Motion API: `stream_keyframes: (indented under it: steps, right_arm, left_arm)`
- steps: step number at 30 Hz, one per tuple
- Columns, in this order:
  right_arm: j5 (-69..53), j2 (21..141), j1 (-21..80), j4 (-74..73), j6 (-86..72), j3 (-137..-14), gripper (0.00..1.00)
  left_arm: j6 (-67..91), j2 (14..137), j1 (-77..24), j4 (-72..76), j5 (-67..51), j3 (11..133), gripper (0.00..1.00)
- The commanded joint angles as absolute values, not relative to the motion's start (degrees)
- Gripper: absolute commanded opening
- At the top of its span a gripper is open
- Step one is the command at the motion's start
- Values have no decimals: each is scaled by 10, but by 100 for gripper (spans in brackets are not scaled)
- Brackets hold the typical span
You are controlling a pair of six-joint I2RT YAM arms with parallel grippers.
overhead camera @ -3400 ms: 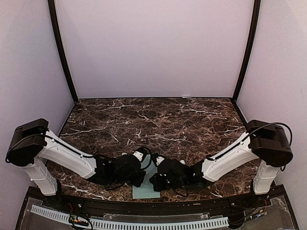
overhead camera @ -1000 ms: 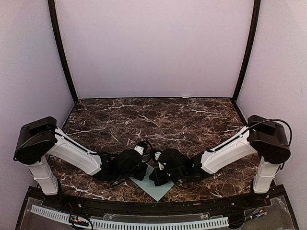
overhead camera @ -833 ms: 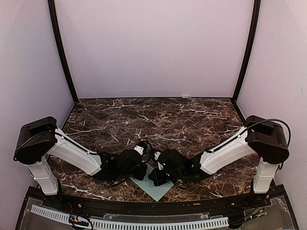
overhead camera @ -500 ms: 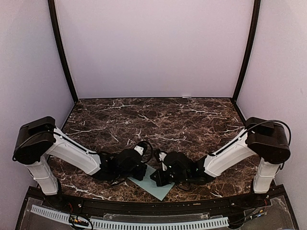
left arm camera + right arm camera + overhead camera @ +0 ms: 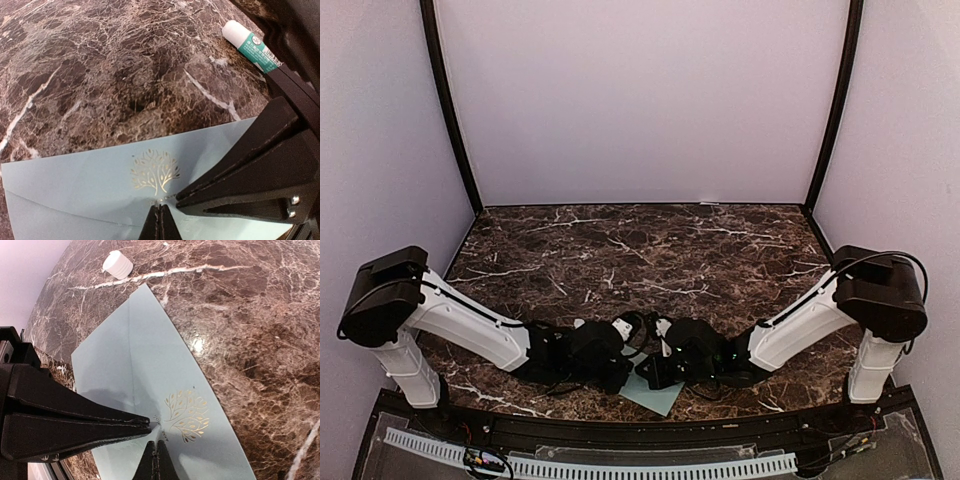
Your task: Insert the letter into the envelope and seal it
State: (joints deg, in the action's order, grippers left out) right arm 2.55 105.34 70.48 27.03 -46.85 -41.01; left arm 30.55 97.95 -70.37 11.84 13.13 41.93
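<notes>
Teal-green envelope (image 5: pixel 656 396) lies flat on dark marble table (image 5: pixel 620 250), near front edge, approx. centre, turned at an angle so one corner points toward the arm bases. Gold tree emblem (image 5: pixel 155 172) on its upper face; a fold crease runs across it in both wrist views. Can't tell if flap is stuck down.

Left gripper (image 5: pixel 158 214) is closed, tips together, pressing on the paper just below the emblem; nothing seen between the fingers. Right gripper (image 5: pixel 155 450) likewise closed, tips on the paper beside the emblem. The two meet almost tip to tip over envelope's middle, roughly at right angles.

From above, both arms reach low & inward, wrists covering most of the envelope.

Glue stick (image 5: pixel 251 45), white w/ green label, lies on the marble beyond the envelope, not touching. White ribbed cap (image 5: pixel 118 264) stands near envelope's far corner, apart from it.
</notes>
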Motion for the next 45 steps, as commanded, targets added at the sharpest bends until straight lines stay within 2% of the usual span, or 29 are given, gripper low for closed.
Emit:
stream_keyframes:
  steps: [1, 11, 26, 36, 38, 41, 43, 45]
  right_arm:
    - [33, 1082, 707, 207, -472, -389, 0]
    - [37, 1069, 707, 211, -476, -370, 0]
    - [53, 1031, 708, 190, -484, -351, 0]
    - [98, 941, 736, 68, -462, -389, 0]
    - [112, 917, 739, 30, -449, -406, 5]
    - [139, 881, 739, -48, -439, -427, 19]
    - [153, 860, 739, -99, -433, -443, 30]
    - [169, 844, 738, -157, -431, -464, 37]
  left_arm:
    - [311, 998, -706, 84, 136, 438, 0]
    - [342, 1004, -704, 28, 227, 440, 0]
    - [337, 997, -670, 31, 248, 407, 0]
    - [309, 919, -670, 4, 262, 432, 0]
    - [302, 890, -670, -10, 264, 433, 0]
    - [296, 841, -670, -27, 269, 429, 0]
    - [293, 809, -670, -30, 274, 418, 3]
    - [290, 777, -670, -30, 277, 404, 7]
